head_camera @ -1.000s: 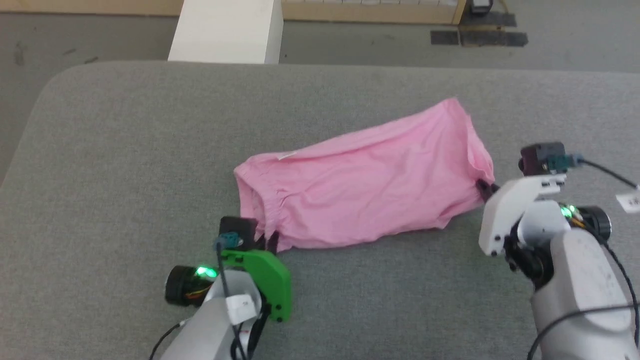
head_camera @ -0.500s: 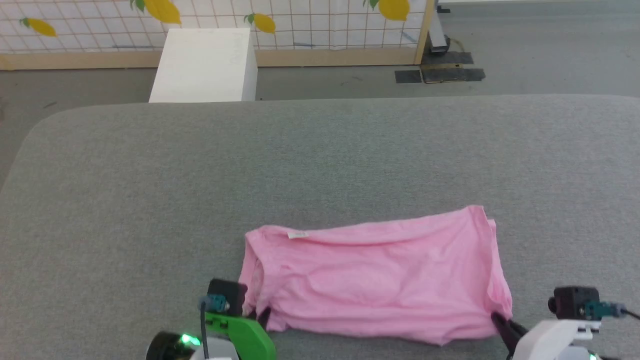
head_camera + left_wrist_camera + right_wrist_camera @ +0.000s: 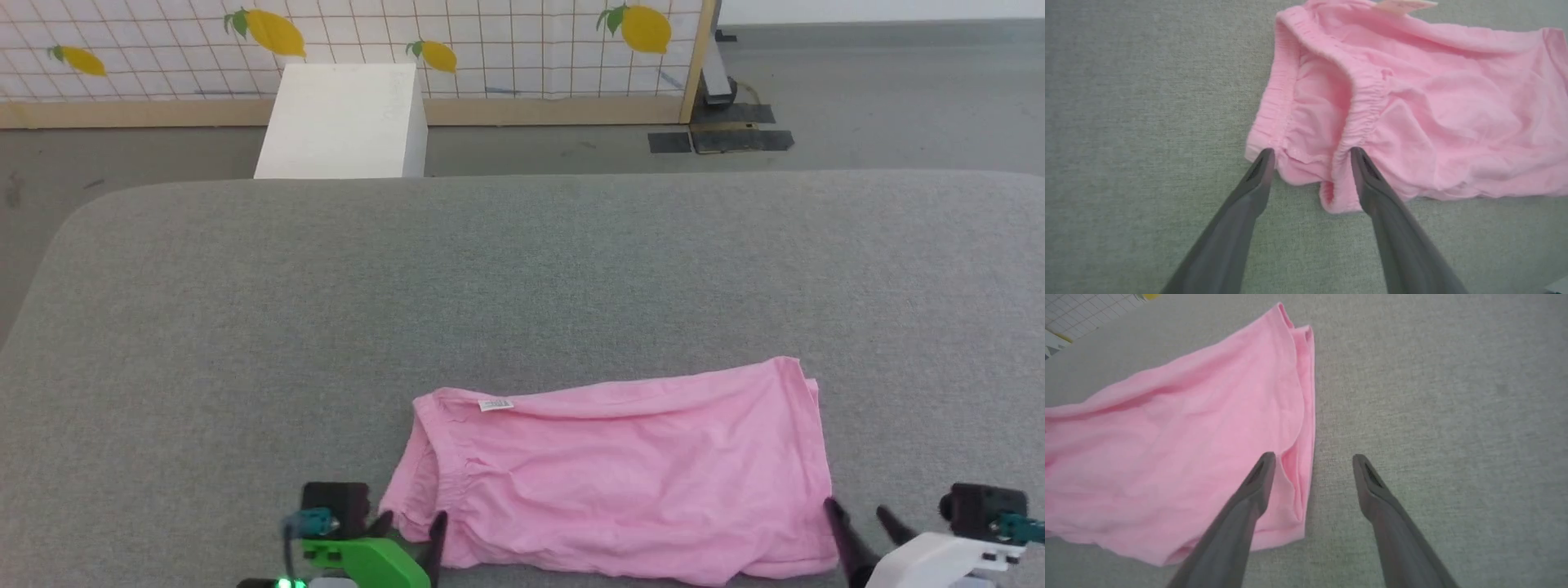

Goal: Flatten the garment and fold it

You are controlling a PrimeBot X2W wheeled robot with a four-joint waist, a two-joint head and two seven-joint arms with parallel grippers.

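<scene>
The left gripper has its jaws spread wide and pinches nothing. Its two dark fingers straddle the near left corner of the garment, with their tips at the gathered waistband and a fold of pink cloth lying loose between them. The right gripper is spread just as wide at the garment's near right corner. One of its fingers lies over the hemmed edge, and the other lies over bare grey surface just beside the garment.

The garment lies spread out lengthwise between the two grippers, thin and wrinkled, resting on the grey table. A small white label sits on the garment's far edge, toward its left end. Well beyond the garment, past the table's far edge, a white box stands on the floor before a screen printed with lemons.
</scene>
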